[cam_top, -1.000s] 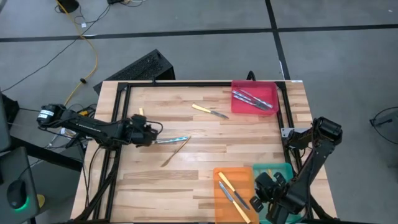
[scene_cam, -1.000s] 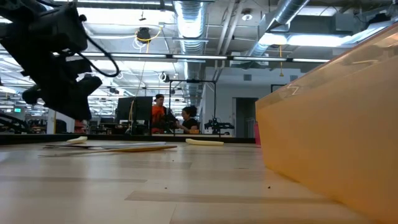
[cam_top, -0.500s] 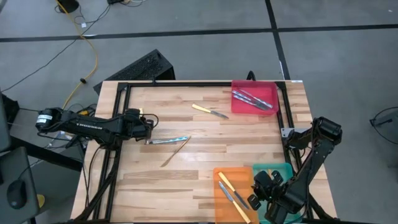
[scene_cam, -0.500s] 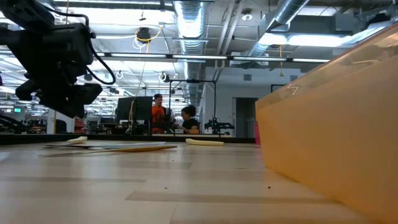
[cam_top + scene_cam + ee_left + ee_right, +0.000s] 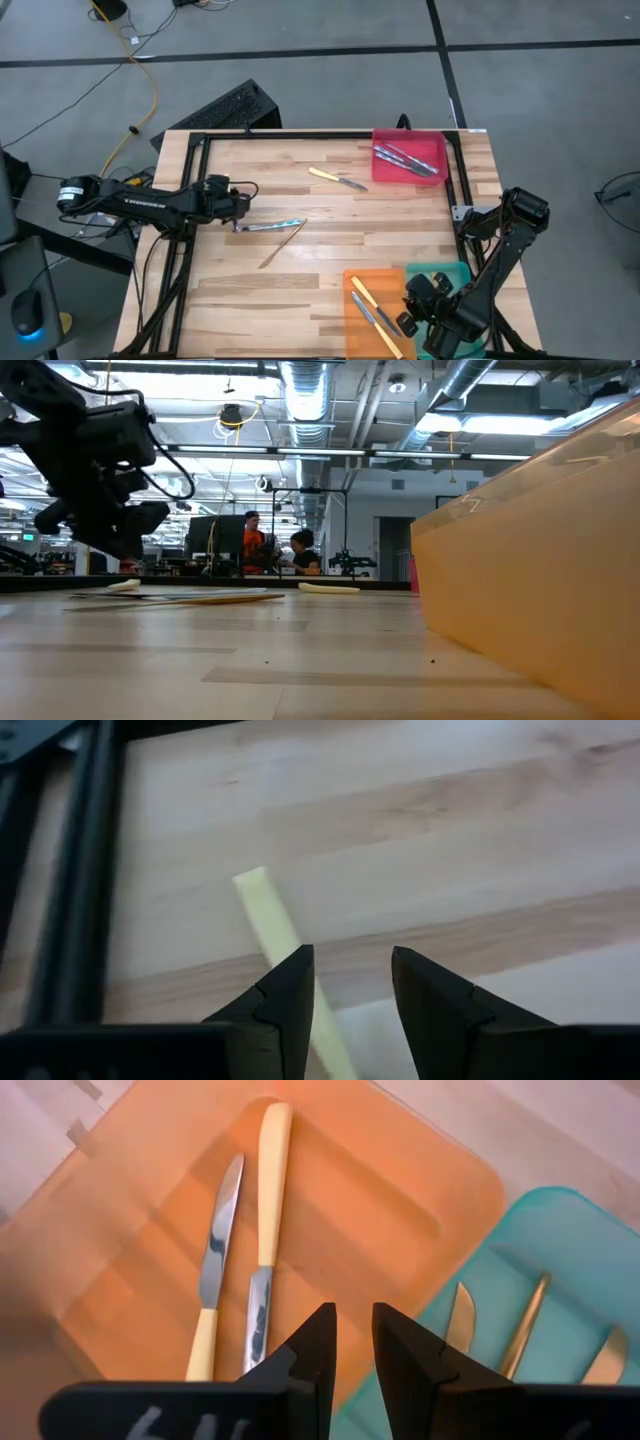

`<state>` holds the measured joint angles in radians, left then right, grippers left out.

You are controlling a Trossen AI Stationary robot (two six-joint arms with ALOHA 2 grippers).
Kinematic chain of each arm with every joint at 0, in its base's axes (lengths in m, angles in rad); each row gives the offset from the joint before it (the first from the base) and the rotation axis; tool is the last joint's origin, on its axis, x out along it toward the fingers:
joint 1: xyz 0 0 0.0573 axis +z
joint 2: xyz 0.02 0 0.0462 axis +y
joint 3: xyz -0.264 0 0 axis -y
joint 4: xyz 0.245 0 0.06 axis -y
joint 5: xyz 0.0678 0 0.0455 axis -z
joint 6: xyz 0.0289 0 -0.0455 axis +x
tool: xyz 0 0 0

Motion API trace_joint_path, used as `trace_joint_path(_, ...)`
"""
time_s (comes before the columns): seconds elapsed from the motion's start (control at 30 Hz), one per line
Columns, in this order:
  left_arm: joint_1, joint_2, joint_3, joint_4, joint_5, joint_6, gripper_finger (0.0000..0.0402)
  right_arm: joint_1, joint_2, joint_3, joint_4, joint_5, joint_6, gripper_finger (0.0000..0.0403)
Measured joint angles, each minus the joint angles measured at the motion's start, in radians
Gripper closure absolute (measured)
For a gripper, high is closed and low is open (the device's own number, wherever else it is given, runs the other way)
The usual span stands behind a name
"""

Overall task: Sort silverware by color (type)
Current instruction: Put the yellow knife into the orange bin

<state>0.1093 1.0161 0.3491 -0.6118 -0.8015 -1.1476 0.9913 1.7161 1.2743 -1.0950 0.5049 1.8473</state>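
My left gripper (image 5: 245, 192) is open and hangs a little above the table at its left side, clear of the board in the low view (image 5: 125, 548). A yellow-handled utensil (image 5: 268, 915) lies flat on the wood right under its fingers (image 5: 290, 990). A light-blue-handled utensil (image 5: 270, 226) and a gold-coloured metal one (image 5: 283, 243) lie side by side nearer the middle. A yellow-handled knife (image 5: 335, 179) lies toward the far edge. My right gripper (image 5: 350, 1320) is open by a narrow gap and empty, above the orange tray (image 5: 362, 318).
The orange tray holds two yellow-handled knives (image 5: 265, 1190). The teal tray (image 5: 445, 272) beside it holds gold-coloured utensils (image 5: 525, 1330). The red tray (image 5: 428, 143) at the far right holds several blue-handled ones. A black frame rail (image 5: 80, 870) runs along the table's left edge.
My left gripper has drawn away from the handle end of the blue-handled utensil, a little toward the table's left and far edges, and now stands over the yellow-handled utensil. The utensils on the table have stayed where they were.
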Motion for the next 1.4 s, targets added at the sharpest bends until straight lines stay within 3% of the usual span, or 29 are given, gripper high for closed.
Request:
trace_joint_path(0.37,0.000,0.000,-0.103,0.059,0.007,-0.129,0.0280,-0.005,0.000,0.000,0.002,0.022,-0.020,0.0310)
trace_joint_path(0.6,0.000,0.000,-0.157,0.177,0.033,-0.132,0.0280,-0.006,0.000,0.000,0.008,0.072,-0.050,0.0310)
trace_joint_path(1.0,0.000,0.000,-0.172,0.187,0.079,-0.122,0.0282,-0.006,0.000,0.000,0.006,0.073,-0.053,0.0310)
trace_joint_path(1.4,0.000,0.000,-0.171,0.208,0.111,-0.052,0.0382,-0.006,0.000,0.000,0.003,0.123,-0.080,0.0310)
